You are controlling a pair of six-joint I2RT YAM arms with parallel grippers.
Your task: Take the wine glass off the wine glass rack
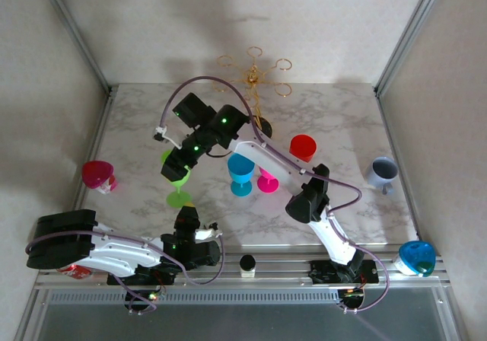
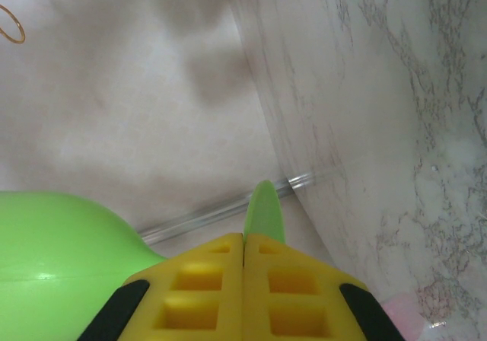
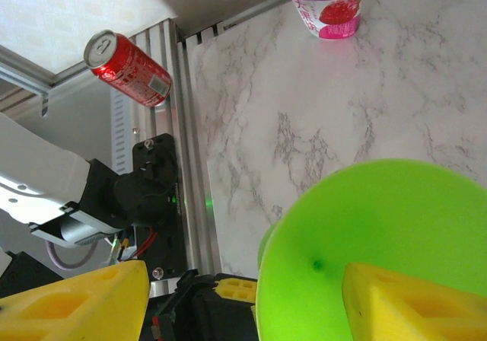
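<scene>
The gold wire wine glass rack stands at the back of the table with nothing on its loops; one loop shows in the left wrist view. A green wine glass is held upright left of centre, well in front of the rack. My right gripper hovers over its bowl, open; one finger overlaps the bowl and the other stands well clear of the rim. My left gripper, turned on its side, is shut on the glass's stem. Its tips grip the stem, between bowl and foot.
Blue, pink and red glasses stand mid-table under the right arm. A magenta cup is at the left, a grey mug at the right, a blue cup on the front rail. A red can lies near the left base.
</scene>
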